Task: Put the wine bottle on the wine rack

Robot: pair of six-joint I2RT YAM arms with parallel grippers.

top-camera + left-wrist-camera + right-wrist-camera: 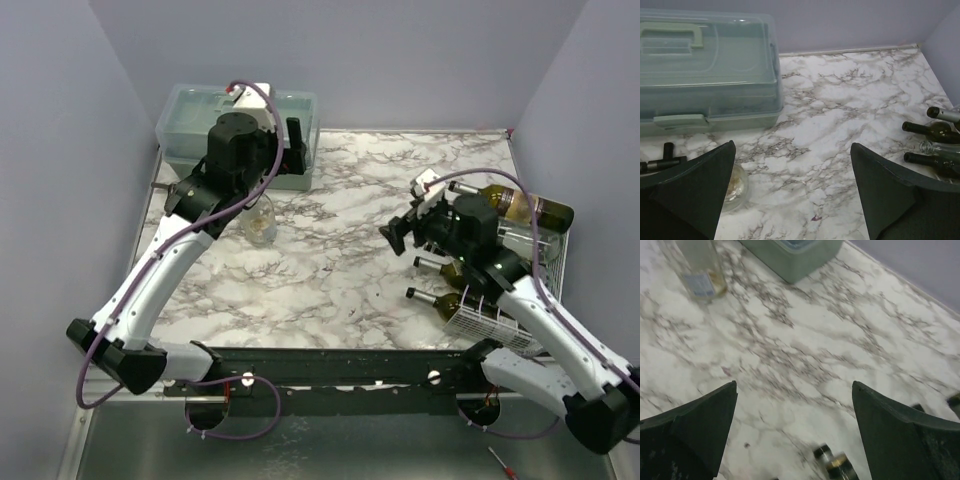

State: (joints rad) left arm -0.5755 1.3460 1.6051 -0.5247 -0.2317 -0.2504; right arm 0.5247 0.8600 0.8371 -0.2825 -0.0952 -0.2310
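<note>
Desk (340, 260): white marble pattern, grey veins.

Clear bottle (262, 222): on the desk, left of centre, just in front of the toolbox (190, 125) and well apart from the rack. It has a pale label (readable in neither wrist view). In the left wrist view it shows partly under one finger.

Rack (480, 322): white wire, at the desk's right edge.

Racked bottles (515, 205): several, lying down, necks pointing toward the desk's middle. One is olive with a label, one is clear glass, the others dark.

Left tool (792, 200): jaws wide, nothing between them, above the desk beside the clear bottle.

Right tool (795, 435): jaws wide, nothing held, over bare marble near the rack.
</note>
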